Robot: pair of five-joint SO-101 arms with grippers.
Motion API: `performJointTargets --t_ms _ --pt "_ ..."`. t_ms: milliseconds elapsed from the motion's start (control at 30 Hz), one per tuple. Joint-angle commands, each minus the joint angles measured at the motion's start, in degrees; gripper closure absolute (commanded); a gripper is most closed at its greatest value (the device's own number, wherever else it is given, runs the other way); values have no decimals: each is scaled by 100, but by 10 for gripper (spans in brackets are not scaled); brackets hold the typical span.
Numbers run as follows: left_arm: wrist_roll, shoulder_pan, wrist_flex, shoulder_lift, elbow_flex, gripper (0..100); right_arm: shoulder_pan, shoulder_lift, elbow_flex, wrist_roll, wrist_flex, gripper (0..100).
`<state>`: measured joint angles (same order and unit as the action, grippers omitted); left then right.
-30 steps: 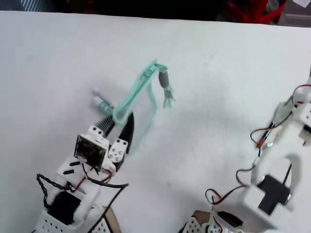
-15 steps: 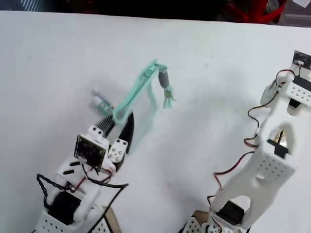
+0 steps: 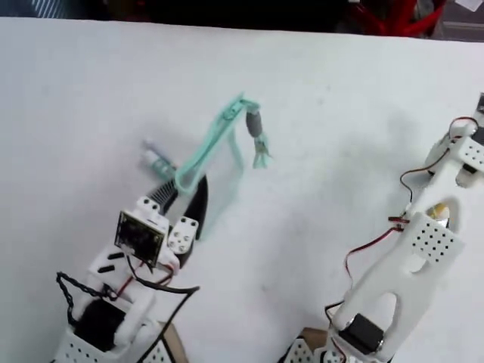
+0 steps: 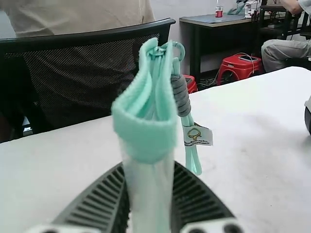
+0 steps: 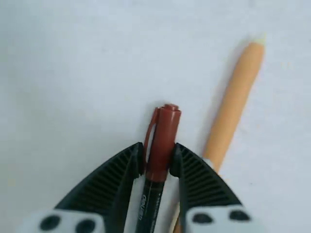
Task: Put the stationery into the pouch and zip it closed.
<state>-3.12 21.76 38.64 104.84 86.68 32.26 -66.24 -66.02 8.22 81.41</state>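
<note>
Left claw (image 3: 184,203) clamps the mint pouch (image 3: 214,142) by its near end in the high view, where the right arm has swung out to the table (image 3: 340,91) edge; the left wrist view confirms that pinch; the right wrist view shows the right claw (image 5: 158,154) closed on the brown pen (image 5: 163,128) beside an orange pencil (image 5: 236,97), so pick-up looks underway, and next it needs a clean lift and carry to the pouch mouth.

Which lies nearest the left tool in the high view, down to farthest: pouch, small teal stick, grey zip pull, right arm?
1. Pouch, gripped in the left tool.
2. Small teal stick, beside it on the table.
3. Grey zip pull, at the pouch's far end.
4. Right arm, far right.
</note>
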Motion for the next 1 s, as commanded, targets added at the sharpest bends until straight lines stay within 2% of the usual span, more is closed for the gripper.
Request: performJointTargets --t_ms 0,133,300,433,567,767,867,967 --pt "-88 -75 35 -57 149 966 -57 -66 -985 26 637 978" --pt "-97 -75 35 -57 141 966 -154 -31 -2242 26 1719 980" --pt "-97 -75 35 -57 114 965 -110 462 -2602 26 1789 981" --pt "-105 -84 35 -57 114 965 -119 1763 -1758 26 1798 981" --pt "-105 -101 35 -57 132 965 -400 4048 229 79 1789 981" --pt "-97 -84 62 -57 149 965 -1763 7881 3314 404 1745 981" --pt "-79 -84 70 -57 149 963 -2818 9305 3692 360 1710 981" --pt "-62 -84 70 -57 149 909 -4084 10255 3684 343 1332 981"
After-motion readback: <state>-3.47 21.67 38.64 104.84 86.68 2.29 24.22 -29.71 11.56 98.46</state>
